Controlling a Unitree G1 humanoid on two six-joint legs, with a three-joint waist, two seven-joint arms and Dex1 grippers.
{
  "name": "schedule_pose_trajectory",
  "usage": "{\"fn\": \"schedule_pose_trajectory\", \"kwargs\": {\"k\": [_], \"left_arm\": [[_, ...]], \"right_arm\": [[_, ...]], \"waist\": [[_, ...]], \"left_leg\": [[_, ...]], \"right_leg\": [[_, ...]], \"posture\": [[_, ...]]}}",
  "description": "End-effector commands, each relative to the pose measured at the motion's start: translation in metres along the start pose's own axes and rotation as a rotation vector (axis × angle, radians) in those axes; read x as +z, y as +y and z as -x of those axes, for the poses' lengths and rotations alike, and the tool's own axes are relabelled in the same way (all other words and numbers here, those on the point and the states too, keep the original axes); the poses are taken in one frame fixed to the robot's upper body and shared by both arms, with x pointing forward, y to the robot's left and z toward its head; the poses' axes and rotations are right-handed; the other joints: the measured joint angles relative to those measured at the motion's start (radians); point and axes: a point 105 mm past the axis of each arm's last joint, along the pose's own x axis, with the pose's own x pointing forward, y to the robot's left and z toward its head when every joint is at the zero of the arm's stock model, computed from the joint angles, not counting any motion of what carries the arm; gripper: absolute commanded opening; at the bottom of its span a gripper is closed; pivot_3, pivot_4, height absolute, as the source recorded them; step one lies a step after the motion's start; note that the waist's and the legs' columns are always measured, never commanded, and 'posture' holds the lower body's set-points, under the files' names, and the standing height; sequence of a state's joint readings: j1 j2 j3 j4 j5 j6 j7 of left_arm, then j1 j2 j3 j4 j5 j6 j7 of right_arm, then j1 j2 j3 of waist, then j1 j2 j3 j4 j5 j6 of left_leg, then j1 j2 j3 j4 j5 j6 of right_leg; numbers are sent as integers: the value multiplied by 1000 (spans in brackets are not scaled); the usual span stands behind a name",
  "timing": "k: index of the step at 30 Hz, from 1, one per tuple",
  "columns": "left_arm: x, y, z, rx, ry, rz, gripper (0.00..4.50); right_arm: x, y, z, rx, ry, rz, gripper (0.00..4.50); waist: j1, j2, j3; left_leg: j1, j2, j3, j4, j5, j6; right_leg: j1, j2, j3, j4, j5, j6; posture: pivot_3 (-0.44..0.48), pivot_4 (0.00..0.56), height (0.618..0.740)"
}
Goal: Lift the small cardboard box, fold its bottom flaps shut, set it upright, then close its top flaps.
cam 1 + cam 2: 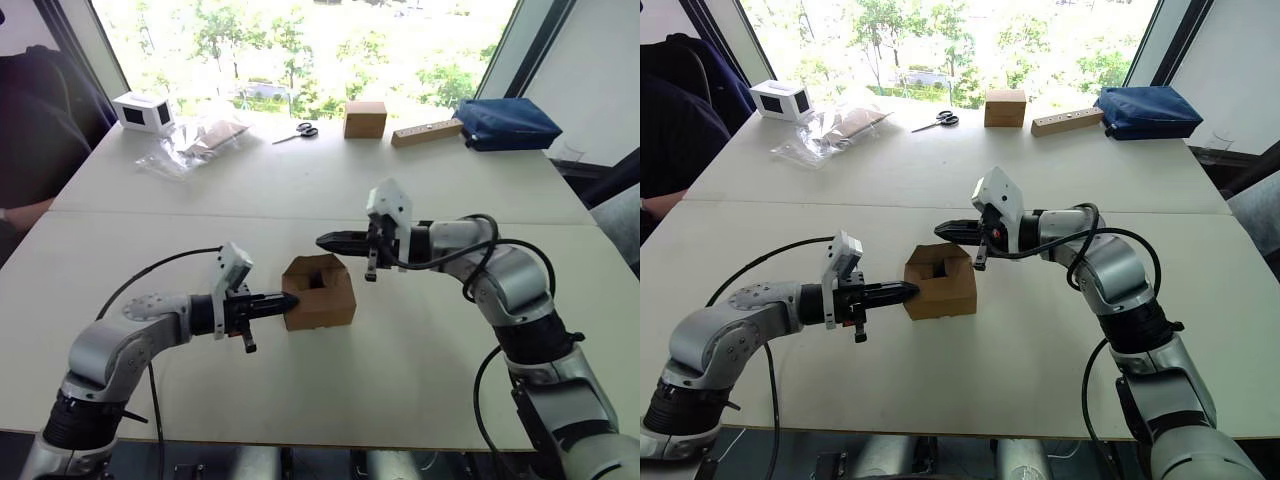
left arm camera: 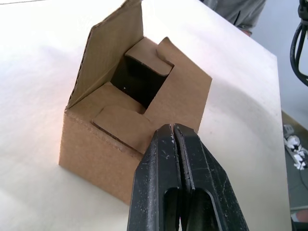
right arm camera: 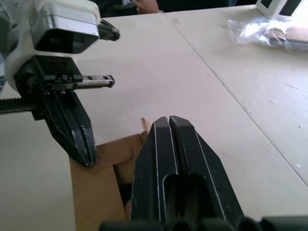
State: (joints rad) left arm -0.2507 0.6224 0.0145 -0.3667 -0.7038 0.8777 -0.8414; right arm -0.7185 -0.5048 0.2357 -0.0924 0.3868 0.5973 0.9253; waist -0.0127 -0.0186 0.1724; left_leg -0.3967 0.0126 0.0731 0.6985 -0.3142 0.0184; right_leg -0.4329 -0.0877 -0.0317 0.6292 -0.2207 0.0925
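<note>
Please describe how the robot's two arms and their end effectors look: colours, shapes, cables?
Both arms have silver-grey rounded shells with black joints and loose black cables. The left end effector and right end effector each have two long, tapering black fingers, with a white angular camera housing mounted above the wrist.

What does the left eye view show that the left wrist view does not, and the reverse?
Left eye alone: the right gripper shut above the small cardboard box, plus scissors, a blue bag and a cube-like box at the table's far edge.
Left wrist alone: a close view of the top flaps part-folded inward around a dark opening.
Both: the shut left gripper touching the box.
</note>
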Motion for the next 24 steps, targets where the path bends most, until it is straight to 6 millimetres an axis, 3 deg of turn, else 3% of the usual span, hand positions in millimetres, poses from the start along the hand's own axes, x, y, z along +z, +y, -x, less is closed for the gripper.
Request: {"fn": "schedule_pose_trajectory", "kwargs": {"k": [1, 5, 15, 24], "left_arm": [[-2, 2, -1, 12, 15, -11, 40], [0, 2, -1, 9, 11, -13, 40], [0, -3, -2, -1, 22, -28, 40], [16, -6, 3, -46, -33, -13, 40]], "right_arm": [[2, -12, -10, -48, 42, 91, 0], [-3, -9, -14, -23, 84, 109, 0], [-14, 21, -5, 83, 109, 82, 0], [-21, 32, -7, 68, 106, 37, 0]], "waist": [[-1, 0, 0], [2, 0, 0], [0, 0, 0], [0, 0, 0]], "left_leg": [[0, 0, 0, 0, 0, 0], [0, 0, 0, -1, 0, 0], [1, 0, 0, -1, 0, 0], [0, 0, 0, -1, 0, 0]], "right_leg": [[0, 0, 0, 0, 0, 0], [0, 0, 0, 0, 0, 0], [0, -1, 0, 0, 0, 0], [0, -1, 0, 0, 0, 0]], "posture": [[0, 150, 740], [0, 150, 740], [0, 150, 740], [0, 150, 740]]}}
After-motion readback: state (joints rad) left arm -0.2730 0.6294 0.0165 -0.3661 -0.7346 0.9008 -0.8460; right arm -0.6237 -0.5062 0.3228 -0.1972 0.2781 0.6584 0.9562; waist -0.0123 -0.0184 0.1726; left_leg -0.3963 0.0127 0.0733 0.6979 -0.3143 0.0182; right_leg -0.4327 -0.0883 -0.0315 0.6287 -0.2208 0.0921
